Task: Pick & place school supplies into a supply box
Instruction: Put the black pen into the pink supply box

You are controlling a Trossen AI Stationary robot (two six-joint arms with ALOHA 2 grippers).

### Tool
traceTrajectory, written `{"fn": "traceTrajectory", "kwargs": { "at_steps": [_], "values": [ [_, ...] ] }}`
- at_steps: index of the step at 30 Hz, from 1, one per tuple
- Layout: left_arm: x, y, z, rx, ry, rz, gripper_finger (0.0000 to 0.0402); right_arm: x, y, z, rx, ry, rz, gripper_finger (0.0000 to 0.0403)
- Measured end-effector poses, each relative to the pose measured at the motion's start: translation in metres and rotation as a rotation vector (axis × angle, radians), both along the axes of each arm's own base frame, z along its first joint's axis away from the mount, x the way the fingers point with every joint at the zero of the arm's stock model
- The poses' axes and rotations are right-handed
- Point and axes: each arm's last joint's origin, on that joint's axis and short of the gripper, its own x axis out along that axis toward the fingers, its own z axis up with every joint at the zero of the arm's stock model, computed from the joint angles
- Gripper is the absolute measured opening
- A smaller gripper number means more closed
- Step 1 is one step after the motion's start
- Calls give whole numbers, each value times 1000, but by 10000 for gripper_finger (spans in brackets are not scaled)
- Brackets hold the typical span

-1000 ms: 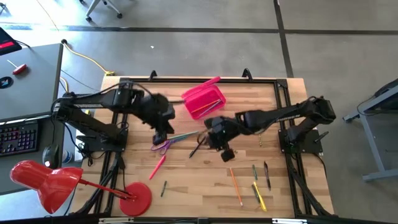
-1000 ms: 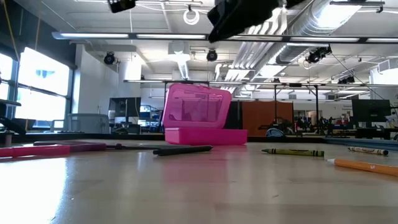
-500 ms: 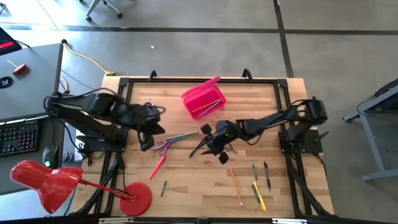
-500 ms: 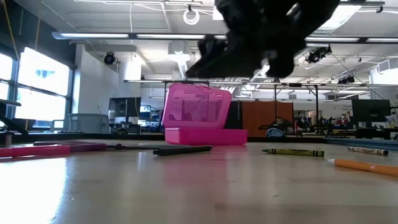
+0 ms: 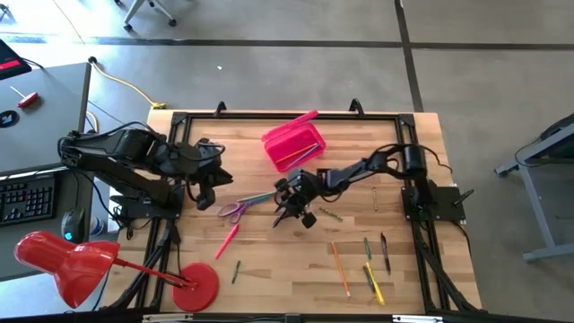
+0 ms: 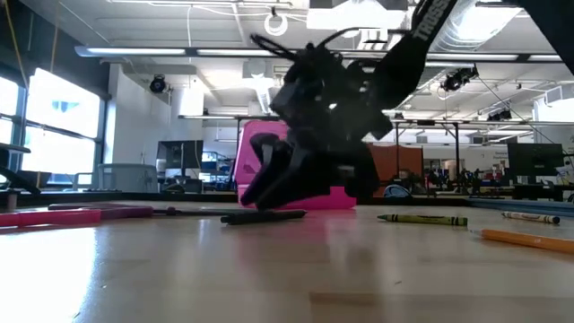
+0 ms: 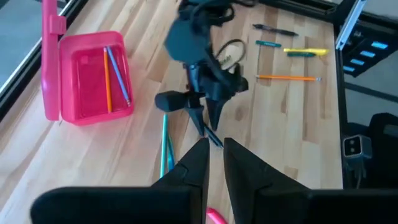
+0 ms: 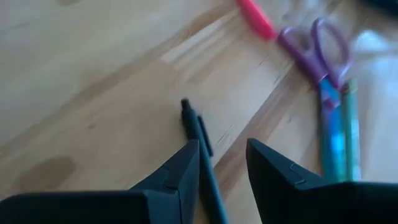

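The pink supply box [image 5: 293, 144] stands open at the table's far middle, with an orange pencil and a blue pen [image 7: 111, 73] inside. A black pen [image 8: 198, 130] lies on the wood near the middle. My right gripper [image 8: 222, 155] is low over it, open, one finger on each side of the pen's shaft. Purple-handled scissors [image 5: 231, 212] and teal pens [image 5: 260, 197] lie just to its left, with a pink marker [image 5: 227, 238] nearer. My left gripper [image 7: 214, 152] hangs above the table's left side, open by a narrow gap and holding nothing. My right gripper comes slanting down from the table's right, its fingers lying along the black pen [image 8: 208, 177]. The pen lies flat on the table close beside one finger [image 8: 180, 171]. Whether that finger touches the pen cannot be told.
Orange [image 5: 341, 267], yellow [image 5: 373, 283], green [image 5: 367, 247] and black [image 5: 385, 251] pencils lie near the front right. A short dark pencil [image 5: 237, 271] lies front left. The red lamp base [image 5: 195, 285] stands at the front left corner.
My right gripper has come down from well above the table to the black pen, shifting toward the table's left. My left gripper has drawn back from near the scissors toward the table's left edge and risen a little.
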Motion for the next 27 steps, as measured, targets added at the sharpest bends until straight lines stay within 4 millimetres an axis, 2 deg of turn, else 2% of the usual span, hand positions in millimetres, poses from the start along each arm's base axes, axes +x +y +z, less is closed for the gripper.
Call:
{"fn": "traceTrajectory", "kwargs": {
  "at_steps": [10,13,16,19,23,27],
  "values": [
    [0,0,0,19,1,-7,81,2,-13,-35,78,50,78,105],
    [0,0,0,21,1,-5,81,2,-16,-47,112,58,107,74],
    [0,1,0,30,-2,6,81,2,-20,-59,173,63,128,25],
    [0,1,0,25,-4,12,81,1,-21,-64,209,90,112,14],
    [0,1,0,24,-4,12,81,2,-16,-50,208,68,119,17],
    [0,1,1,20,-12,24,81,1,-6,-11,188,55,75,10]
  ]
}}
